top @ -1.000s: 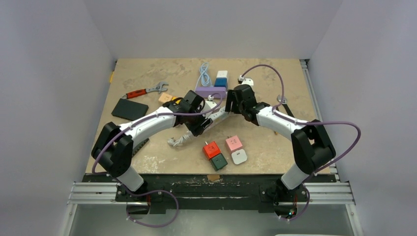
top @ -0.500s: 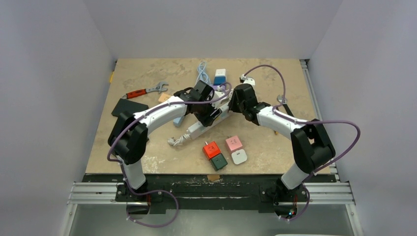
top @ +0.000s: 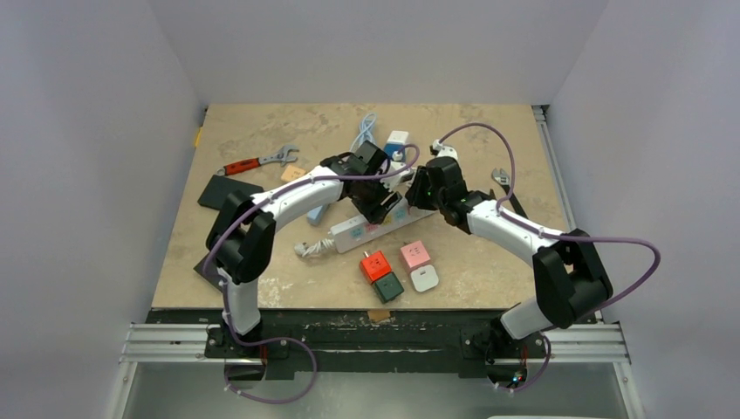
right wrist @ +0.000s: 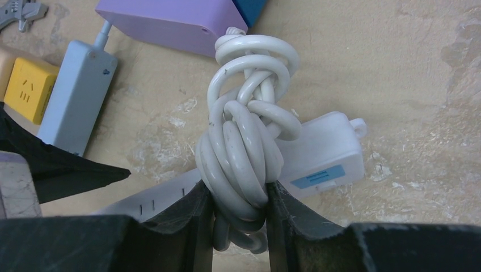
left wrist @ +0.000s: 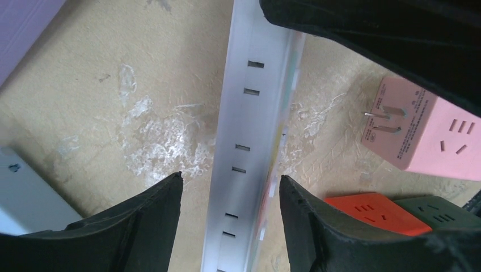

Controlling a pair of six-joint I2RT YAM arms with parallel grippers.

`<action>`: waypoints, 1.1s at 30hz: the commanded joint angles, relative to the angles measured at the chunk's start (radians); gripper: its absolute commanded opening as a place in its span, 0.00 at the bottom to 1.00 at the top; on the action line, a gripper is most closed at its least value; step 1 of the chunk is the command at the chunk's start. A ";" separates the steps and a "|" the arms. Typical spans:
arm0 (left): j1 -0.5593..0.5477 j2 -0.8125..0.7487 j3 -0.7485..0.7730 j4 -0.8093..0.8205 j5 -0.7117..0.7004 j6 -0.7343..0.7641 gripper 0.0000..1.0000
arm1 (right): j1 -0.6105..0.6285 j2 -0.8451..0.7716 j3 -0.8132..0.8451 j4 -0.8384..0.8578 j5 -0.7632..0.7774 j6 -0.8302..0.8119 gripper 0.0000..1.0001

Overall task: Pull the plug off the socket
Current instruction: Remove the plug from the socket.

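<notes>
Coiled cord (right wrist: pixel 241 147) crowds the power strip's (top: pixel 349 231) far end, cube adapters (top: pixel 414 254) its near side; rightward, an adjustable wrench lies on the table (top: pixel 515 148).

Pwr strip (left wrist: pixel 244 148) cut off (btm edge)

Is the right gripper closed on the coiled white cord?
Yes, the right gripper pinches the coiled white cord from both sides.

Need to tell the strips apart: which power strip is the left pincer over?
The long white power strip, lying between the left pincer's open fingers; the purple strip lies off to one side.
</notes>
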 commanded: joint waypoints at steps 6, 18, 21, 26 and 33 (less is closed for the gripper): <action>-0.048 -0.128 0.096 -0.135 -0.372 0.140 0.85 | 0.003 -0.018 -0.011 0.086 -0.053 0.013 0.00; 0.012 -0.120 0.081 -0.173 0.021 0.085 1.00 | 0.004 -0.032 -0.003 0.091 -0.057 0.022 0.00; 0.010 -0.093 0.088 -0.131 0.105 0.068 1.00 | 0.004 -0.031 0.013 0.076 -0.057 0.019 0.00; 0.010 -0.023 0.136 -0.132 0.201 0.073 1.00 | 0.003 -0.034 0.013 0.086 -0.063 0.014 0.00; 0.011 0.047 0.129 -0.054 0.210 0.056 1.00 | 0.004 -0.057 -0.008 0.108 -0.096 0.006 0.00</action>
